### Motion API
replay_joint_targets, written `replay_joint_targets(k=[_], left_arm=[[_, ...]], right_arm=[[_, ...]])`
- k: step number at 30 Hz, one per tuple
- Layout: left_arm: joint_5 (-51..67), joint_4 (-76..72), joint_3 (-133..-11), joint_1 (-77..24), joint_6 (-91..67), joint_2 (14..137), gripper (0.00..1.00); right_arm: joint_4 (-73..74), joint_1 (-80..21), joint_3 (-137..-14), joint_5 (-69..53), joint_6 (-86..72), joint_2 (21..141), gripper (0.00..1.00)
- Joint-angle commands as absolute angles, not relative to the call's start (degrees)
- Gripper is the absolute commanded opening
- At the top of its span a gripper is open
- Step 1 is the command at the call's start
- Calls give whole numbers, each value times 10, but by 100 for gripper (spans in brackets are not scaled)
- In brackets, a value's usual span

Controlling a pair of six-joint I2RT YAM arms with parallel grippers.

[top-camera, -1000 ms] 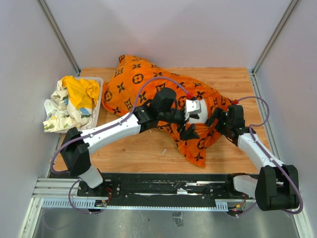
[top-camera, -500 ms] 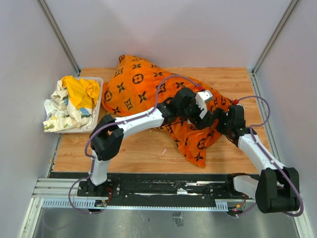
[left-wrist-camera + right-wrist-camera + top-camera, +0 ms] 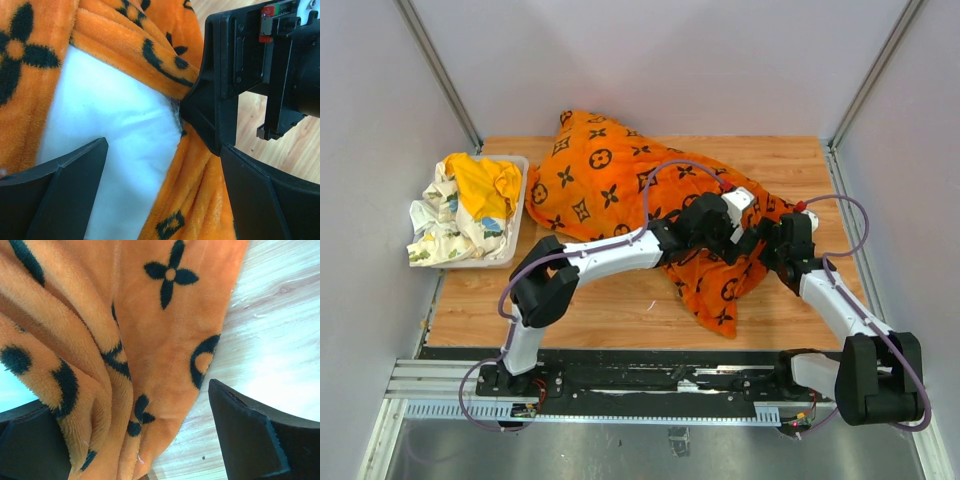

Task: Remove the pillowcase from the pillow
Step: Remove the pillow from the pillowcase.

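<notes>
The pillowcase (image 3: 610, 190) lies across the far and right part of the wooden table (image 3: 610, 305) as a long, lumpy mound, broad at the far left and tapering to a loose point near the front. It is thick orange fleece with a soft, fuzzy nap, printed with black four-petal flowers and rings. Its surface is bunched into deep rolls and folds.

The left gripper (image 3: 164, 147) reaches over the right end of the mound with its two black, flat-faced fingers (image 3: 65, 195) spread wide and clamping nothing. Between them, the pillow (image 3: 110, 140) shows through the mouth of the case. It is a smooth, plain white swell with the fleece edge curling around it on the far and right sides.

The right gripper (image 3: 127, 397) sits close against the left one, also spread wide. A hanging fold of the orange fleece fills the gap between its fingers (image 3: 250, 440), but they are not pinching it. In the left wrist view, one black finger of this gripper presses against the rolled fleece rim where it meets the white pillow.

At the table's left edge, a shallow white tray (image 3: 517, 215) holds a crumpled yellow cloth (image 3: 485, 185) and a rumpled white floral cloth (image 3: 438, 228).
</notes>
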State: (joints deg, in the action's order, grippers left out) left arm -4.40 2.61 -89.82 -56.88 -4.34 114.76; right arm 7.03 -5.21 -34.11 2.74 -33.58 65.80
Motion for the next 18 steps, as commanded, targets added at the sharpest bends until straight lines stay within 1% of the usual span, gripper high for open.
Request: replay_joint_targets(k=[1,3,5,7,9,10,11,14,18], left_arm=[[-310,124,-888,-517,-3,1213,99],[-300,120,-862,-515,1,1181,98],[-237,55,-794,-512,20,1114,99],[-120,10,-742,-495,9,1044,99],[51,-23,-712,-463,-17,997,99],[117,-29,-710,-451,-27,984,99],[155,-30,-712,-445,-32,976,99],[184,-21,-727,-444,-38,982,99],[129,-13,-739,-446,-51,1015,99]], right_arm=[[115,-61,-338,-2,-333,623,98],[118,-61,-338,-2,-333,610,98],[114,-61,-333,0,-333,594,98],[104,-61,-324,-2,-336,581,98],[97,-60,-320,-7,-341,572,98],[97,-60,-320,-10,-343,570,98],[97,-60,-320,-13,-345,569,99],[100,-61,-324,-15,-345,566,98],[102,-61,-328,-12,-344,558,98]])
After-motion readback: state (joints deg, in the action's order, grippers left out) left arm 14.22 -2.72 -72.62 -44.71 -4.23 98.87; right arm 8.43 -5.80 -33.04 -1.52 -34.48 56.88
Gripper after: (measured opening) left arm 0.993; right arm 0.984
